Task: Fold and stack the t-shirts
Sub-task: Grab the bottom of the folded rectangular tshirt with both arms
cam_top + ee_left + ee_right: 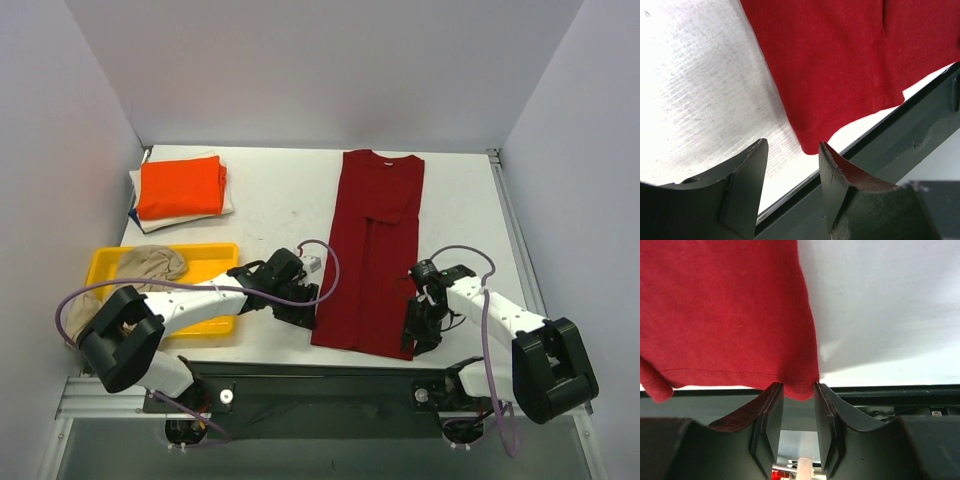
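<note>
At the near edge of the table [270, 200], both grippers sit at the hem of the dark red t-shirt [372, 250], one at each bottom corner. The step in hand looks to be taking these two corners so that the hem can be carried up toward the collar. The left gripper [792, 145] has its fingers spread wide and holds nothing. The left hem corner lies just off the tip of its right-hand finger [832, 180], at the mouth and not inside it, so this arm would need to slide a little further onto the cloth before it closes. The right gripper [798, 386] has its fingers parted more narrowly. The right hem corner dips just between their tips, but a clear gap shows below it, so it is not pinched yet. To do this well, each gripper should bite past the stitched hem, catch every layer of the folded-in side, and close together with the other so the edge lifts level. Beyond the fingers the shirt runs lengthwise away from the arms, sleeves turned in, collar at the far end. Farther left a beige shirt [150, 263] lies bunched in the yellow tray [215, 255], and at the far left corner an orange shirt [180, 187] tops a folded stack.
</note>
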Robot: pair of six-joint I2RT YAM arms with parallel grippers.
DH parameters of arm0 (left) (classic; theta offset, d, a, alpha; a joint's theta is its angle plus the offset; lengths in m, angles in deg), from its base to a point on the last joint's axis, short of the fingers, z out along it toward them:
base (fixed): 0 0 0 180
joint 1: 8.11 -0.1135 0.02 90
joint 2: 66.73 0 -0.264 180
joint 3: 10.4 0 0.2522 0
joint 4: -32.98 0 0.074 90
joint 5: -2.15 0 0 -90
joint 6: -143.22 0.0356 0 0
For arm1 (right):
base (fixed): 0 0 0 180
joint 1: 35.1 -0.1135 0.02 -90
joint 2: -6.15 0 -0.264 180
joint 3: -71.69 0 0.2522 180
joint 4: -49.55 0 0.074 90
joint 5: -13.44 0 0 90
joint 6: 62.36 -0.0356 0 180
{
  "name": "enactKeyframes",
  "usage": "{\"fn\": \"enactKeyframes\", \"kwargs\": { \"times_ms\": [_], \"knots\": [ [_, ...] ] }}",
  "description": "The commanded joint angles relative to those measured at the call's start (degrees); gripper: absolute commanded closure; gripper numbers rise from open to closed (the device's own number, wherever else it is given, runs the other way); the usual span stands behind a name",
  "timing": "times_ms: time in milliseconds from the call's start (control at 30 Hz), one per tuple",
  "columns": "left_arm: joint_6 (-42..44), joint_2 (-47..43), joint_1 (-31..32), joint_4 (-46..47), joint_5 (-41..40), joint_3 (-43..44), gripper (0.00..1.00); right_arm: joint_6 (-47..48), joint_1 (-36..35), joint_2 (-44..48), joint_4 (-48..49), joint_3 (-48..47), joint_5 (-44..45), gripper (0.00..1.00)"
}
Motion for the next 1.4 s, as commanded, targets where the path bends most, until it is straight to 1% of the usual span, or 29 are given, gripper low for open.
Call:
{"fn": "enactKeyframes", "kwargs": {
  "times_ms": [0, 233, 367, 433, 533, 700, 867, 933, 1000, 1100, 1133, 1200, 1233, 1267, 1300, 1333, 1367],
  "knots": [
    [0.3, 0.8, 0.3, -0.1, 2.2, 0.7, 0.44, -0.5, -0.5, -1.7, -0.4, 0.8, 0.2, 0.69],
    [0.5, 3.3, 0.9, 0.5, 4.9, 0.9, 0.44, -0.6, -0.9, -3.6, 1.0, 2.3, -0.2, 0.7],
    [0.3, 3.7, 1.8, 0.6, 4.9, 1.3, 0.44, -1.7, -1.5, -2.0, -0.7, 2.3, 1.2, 0.7],
    [0.2, 4.0, 1.9, 0.7, 4.9, 1.2, 0.44, -2.4, -1.6, -0.7, -1.3, 2.4, 2.1, 0.67],
    [0.2, 4.8, 2.0, 1.3, 5.7, 1.3, 0.45, -2.7, -1.5, -0.2, -1.9, 2.6, 2.7, 0.65],
    [0.3, 6.6, 2.4, 0.9, 6.4, 2.0, 0.45, -2.8, -1.6, -1.2, -1.8, 3.3, 3.0, 0.66],
    [0.3, 8.6, 2.5, 0.9, 6.6, 2.5, 0.48, -2.8, -1.6, -0.8, -1.7, 3.4, 3.1, 0.68],
    [0.2, 9.4, 2.5, 1.6, 7.2, 2.6, 0.52, -2.7, -1.8, -1.1, -1.5, 3.5, 2.8, 0.69],
    [0.1, 9.9, 2.7, 1.7, 7.4, 2.9, 0.59, -2.7, -1.9, -1.1, -1.5, 3.5, 3.0, 0.7],
    [0.0, 10.5, 2.9, 1.3, 7.3, 3.1, 0.67, -2.9, -2.0, -0.8, -1.5, 3.5, 3.0, 0.73],
    [-0.1, 10.6, 2.9, 1.4, 7.4, 3.1, 0.74, -3.0, -2.1, -0.8, -1.5, 3.5, 3.3, 0.74],
    [-0.1, 10.6, 2.9, 1.4, 7.4, 3.0, 0.82, -2.9, -2.1, -0.7, -1.5, 3.5, 3.4, 0.78],
    [-0.1, 10.6, 3.0, 1.3, 7.4, 3.0, 0.91, -3.0, -2.1, -0.7, -1.5, 3.5, 3.2, 0.81],
    [-0.1, 10.6, 3.1, 1.3, 7.4, 3.0, 0.95, -2.8, -2.1, -0.7, -1.4, 3.6, 3.0, 0.87],
    [-0.1, 10.4, 3.1, 1.4, 7.4, 2.9, 0.99, -2.8, -2.2, -0.7, -1.3, 3.6, 2.9, 0.9],
    [-0.2, 10.3, 3.3, 1.3, 7.4, 2.8, 1.0, -2.7, -2.3, -0.7, -1.4, 3.7, 2.0, 0.94],
    [-0.2, 10.1, 3.3, 1.2, 7.4, 2.9, 1.0, -2.7, -2.6, -0.6, -1.5, 3.7, 1.4, 1.0]
  ]
}}
